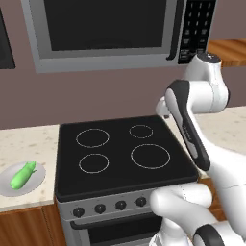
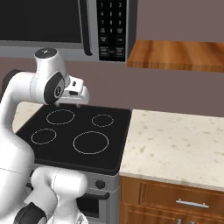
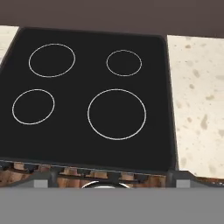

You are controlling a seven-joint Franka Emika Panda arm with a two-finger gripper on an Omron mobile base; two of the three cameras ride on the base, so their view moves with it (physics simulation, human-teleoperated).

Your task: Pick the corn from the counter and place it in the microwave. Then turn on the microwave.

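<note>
The microwave (image 1: 103, 31) hangs on the wall above the stovetop (image 1: 122, 151), door closed. The counter (image 2: 175, 142) flanks the stovetop on both sides. The arm (image 1: 192, 129) is raised over the stovetop's right front edge. The gripper (image 2: 76, 104) points down above the stovetop, jaws spread, holding nothing. The corn (image 1: 22, 175) lies on a plate (image 1: 38, 180) on the left counter, well apart from the gripper.
</note>
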